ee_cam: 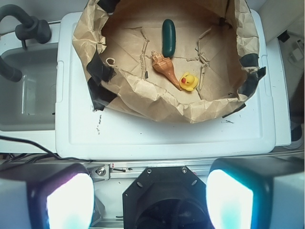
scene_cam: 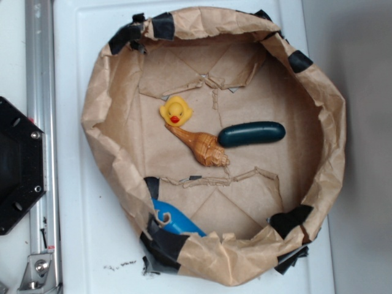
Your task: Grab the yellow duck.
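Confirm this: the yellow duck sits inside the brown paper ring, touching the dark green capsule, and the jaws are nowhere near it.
Not quite. The yellow duck touches the pointed tip of the seashell, not the dark green capsule, which lies apart beyond the shell. The exterior view shows this. The rest holds: it sits inside the paper ring.

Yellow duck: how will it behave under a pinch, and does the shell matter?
The yellow duck looks hollow and rubbery, so probably light and squashy. Its rounded, glossy body may slip or pop out of the pincer. The seashell tip sits at its beak, so a nudge could move both.
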